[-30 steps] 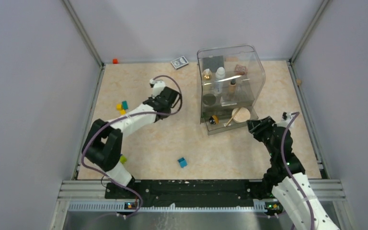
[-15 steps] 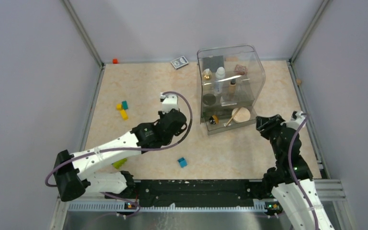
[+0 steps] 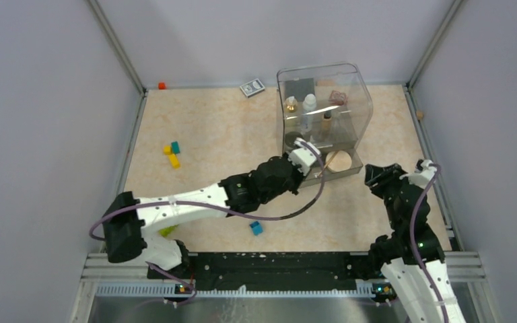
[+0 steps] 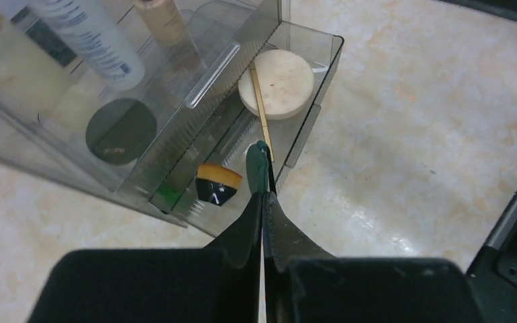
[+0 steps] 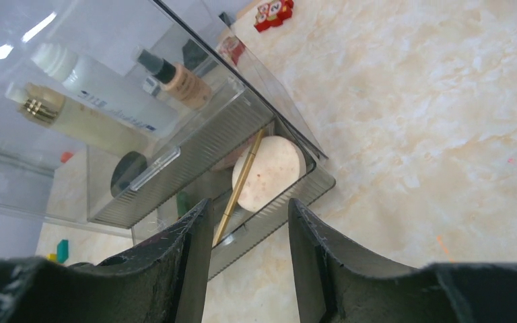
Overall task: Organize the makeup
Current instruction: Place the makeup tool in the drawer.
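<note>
My left gripper [image 4: 262, 168], fingers pressed together, points at the tray's [image 4: 324, 67] front edge. Pushing forward could jam the gold stick [image 4: 261, 101] or shove the clear organizer [image 3: 351, 87] backward.

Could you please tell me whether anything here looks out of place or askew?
The thin gold stick lies slantwise in the front tray of the clear organizer, against the beige round disc. A blue cube and yellow-green blocks sit loose on the table; they aren't makeup.
</note>
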{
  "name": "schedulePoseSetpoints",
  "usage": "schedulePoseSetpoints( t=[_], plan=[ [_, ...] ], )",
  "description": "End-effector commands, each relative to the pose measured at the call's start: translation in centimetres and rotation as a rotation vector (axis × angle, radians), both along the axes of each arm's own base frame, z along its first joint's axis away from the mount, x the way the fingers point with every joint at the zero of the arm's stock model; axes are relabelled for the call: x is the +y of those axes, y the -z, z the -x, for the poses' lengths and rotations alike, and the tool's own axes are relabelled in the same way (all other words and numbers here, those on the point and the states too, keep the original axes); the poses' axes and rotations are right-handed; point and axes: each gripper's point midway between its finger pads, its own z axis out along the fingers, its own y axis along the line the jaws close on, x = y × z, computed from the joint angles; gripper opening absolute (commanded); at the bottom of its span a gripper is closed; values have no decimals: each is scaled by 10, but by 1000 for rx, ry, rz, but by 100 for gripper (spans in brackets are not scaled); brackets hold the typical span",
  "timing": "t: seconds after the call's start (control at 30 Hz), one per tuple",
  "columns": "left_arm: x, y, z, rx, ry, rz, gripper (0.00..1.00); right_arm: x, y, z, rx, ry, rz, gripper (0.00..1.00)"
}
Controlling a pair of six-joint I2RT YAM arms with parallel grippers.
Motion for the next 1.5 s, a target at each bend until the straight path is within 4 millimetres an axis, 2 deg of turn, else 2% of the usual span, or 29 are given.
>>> schedulePoseSetpoints(
  t=[0.0,0.13,0.27,0.43,0.47,0.53,0.6,0.67,0.8,0.9,1.03,1.13,1.2,1.3,1.4,1.47],
  plan=[
    [-48,-38,-18,-219,123,-22,0,-12,-32,9,-78,38,25,45],
    [-67,-18,-43,-268,98,-155,0,-15,-34,14,-83,51,31,46],
    [-86,3,-54,-283,124,-255,0,-18,-33,17,-80,63,35,47],
    [-90,27,-70,-313,100,-369,0,-20,-32,19,-78,68,34,48],
    [-90,29,-73,-320,87,-385,7,-20,-32,19,-78,68,33,48],
    [-84,41,-76,-304,72,-442,33,-19,-30,19,-74,68,29,48],
    [-81,42,-76,-298,61,-452,53,-18,-27,18,-69,66,17,49],
    [-77,35,-75,-294,46,-435,62,-15,-22,16,-58,58,2,50],
    [-71,12,-67,-277,45,-379,69,-6,-7,8,-1,31,-26,50],
    [-70,-17,-54,-255,78,-296,71,1,6,2,46,8,-38,50],
    [-62,-81,-44,-304,84,-145,77,7,18,-3,84,-14,-52,50],
    [-48,-132,-49,-368,42,-48,80,11,22,-4,92,-32,-61,50],
    [-36,-163,-62,-386,-1,16,82,12,22,-4,92,-38,-60,50],
    [-11,-194,-94,-377,-86,97,83,12,22,-3,93,-40,-59,50],
    [26,-216,-138,-355,-206,181,85,14,23,-2,97,-49,-59,50],
    [45,-221,-164,-334,-267,217,85,15,25,-2,101,-54,-61,50]
  ],
)
